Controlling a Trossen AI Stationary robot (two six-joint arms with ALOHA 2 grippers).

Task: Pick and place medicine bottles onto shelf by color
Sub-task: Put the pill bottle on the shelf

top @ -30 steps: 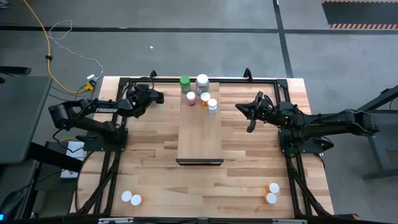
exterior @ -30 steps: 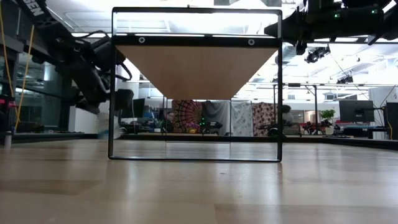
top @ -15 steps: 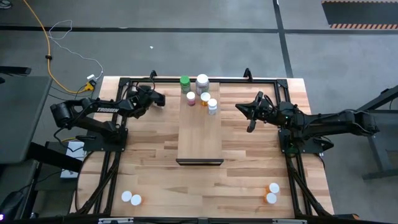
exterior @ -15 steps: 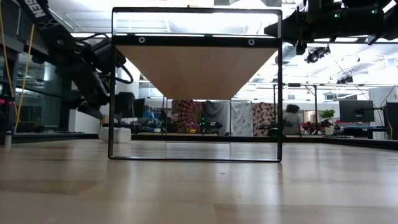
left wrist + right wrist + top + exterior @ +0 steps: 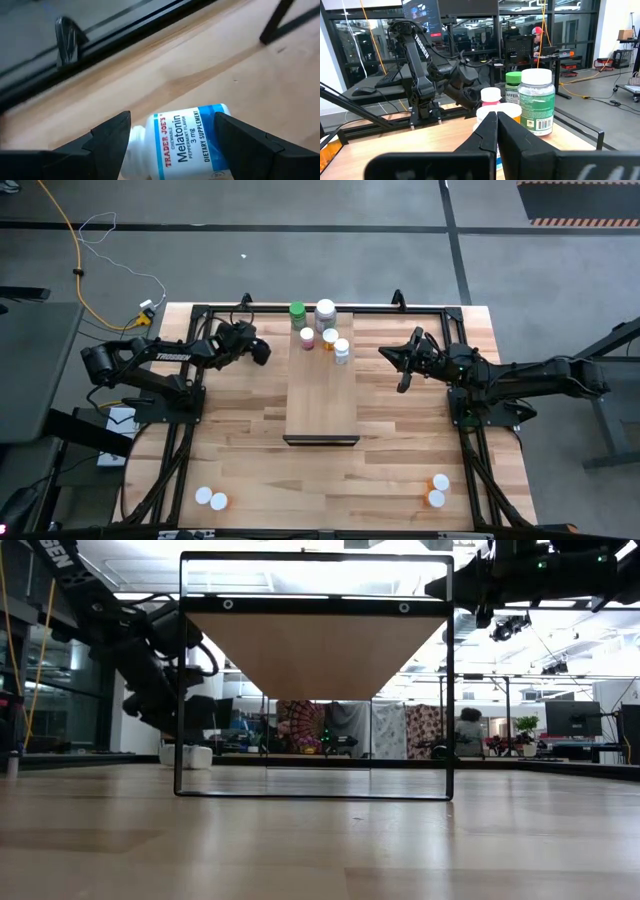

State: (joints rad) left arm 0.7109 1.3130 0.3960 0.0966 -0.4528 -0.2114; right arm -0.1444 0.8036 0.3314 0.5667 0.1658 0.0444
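Note:
A white medicine bottle (image 5: 185, 142) with a blue label lies on its side on the table at the far left, also seen in the low view (image 5: 187, 755). My left gripper (image 5: 172, 120) (image 5: 258, 350) slants down over it, open, with one finger beyond each end of the bottle; no touch shows. The shelf (image 5: 322, 395) carries several bottles (image 5: 322, 330) upright at its far end, among them a green-capped one (image 5: 514, 87). To the right of the shelf my right gripper (image 5: 404, 370) (image 5: 496, 120) hovers level, shut and holding nothing.
Two white-capped bottles (image 5: 210, 500) stand near the table's front left and two more (image 5: 438, 490) near its front right. A black frame rail (image 5: 100, 37) runs along the far edge just behind the lying bottle. The shelf stands raised on a dark frame (image 5: 180, 670).
My left gripper has rolled about its wrist in place and swung its open fingers a little down and toward the shelf, over the lying white bottle. The right arm has kept still.

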